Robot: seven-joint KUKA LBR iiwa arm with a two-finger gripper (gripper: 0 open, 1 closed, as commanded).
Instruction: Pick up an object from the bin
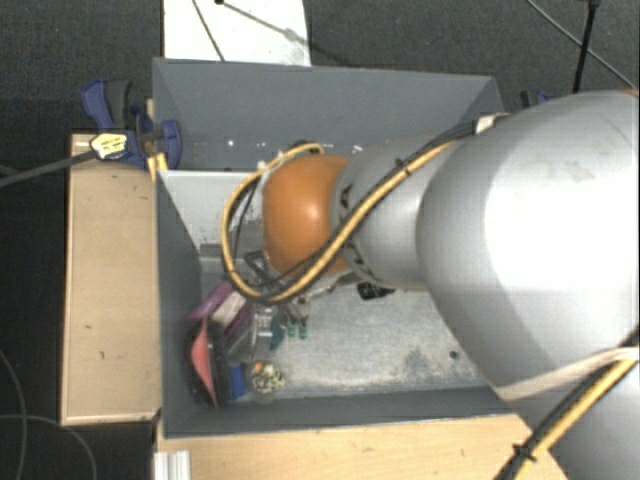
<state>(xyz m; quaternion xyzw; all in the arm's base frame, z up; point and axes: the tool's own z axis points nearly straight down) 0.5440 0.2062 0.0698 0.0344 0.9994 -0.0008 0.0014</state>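
The heap of small loose things (pixel 228 343) is packed into the lower-left corner of the grey metal bin (pixel 330 118) as we look down in the camera view, crowded against the left wall. The gripper (pixel 272 330) hangs over the heap's right-hand edge. Nearest to it we find a small round speckled thing (pixel 265 376), pale with dark flecks, lying on the bin's floor just below the gripper in the view and close to the front wall. Just left of that we make out a small bright blue piece (pixel 237 381). Further left, a flat pink-red piece (pixel 202 356) leans against the left wall. Above these, a flat purple piece (pixel 214 303) pokes out from under the wrist. We cannot tell what kind of thing each of them is. We also cannot tell whether the gripper touches any of them, because the wrist covers most of it, or whether the claw is spread or pressed together. Directly above the gripper sits the smooth, rounded orange cover (pixel 300 213) on the wrist. A yellow-and-black cable (pixel 232 230) loops around its left side and runs back along the limb. Behind it the thick silver arm (pixel 520 248) stretches in from the right, crossing over the right half of the bin. The bin's floor, where we see it below the arm, is mottled, scuffed grey metal.
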